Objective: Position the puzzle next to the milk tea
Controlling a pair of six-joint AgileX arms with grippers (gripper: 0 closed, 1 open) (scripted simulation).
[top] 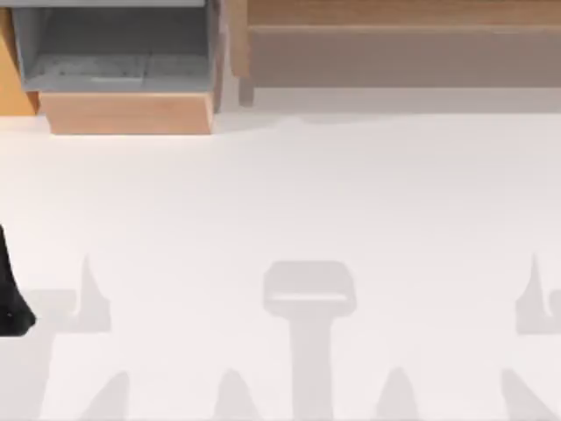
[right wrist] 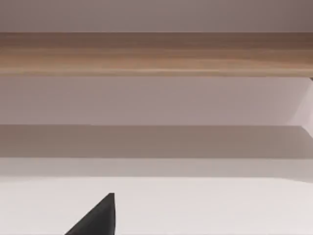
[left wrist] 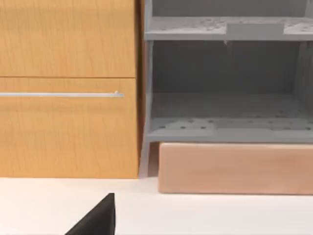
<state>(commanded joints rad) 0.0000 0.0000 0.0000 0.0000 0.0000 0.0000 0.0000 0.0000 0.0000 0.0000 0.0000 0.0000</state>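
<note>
The puzzle and the milk tea are both out of view. A dark piece of my left arm [top: 10,298] pokes in at the far left edge of the white table [top: 289,193]. In the left wrist view a black part of my left gripper [left wrist: 98,221] hangs low over the tabletop, facing the cabinets at the back. The right wrist view has a black part of my right gripper [right wrist: 98,220] low over the table, facing the back wall.
At the back left, a grey open shelf unit [top: 114,53] stands on a pale wooden base [top: 127,112]. Beside it is an orange wooden cabinet [left wrist: 63,127] with a thin metal handle [left wrist: 61,94]. A long wooden ledge [top: 394,13] runs along the back right.
</note>
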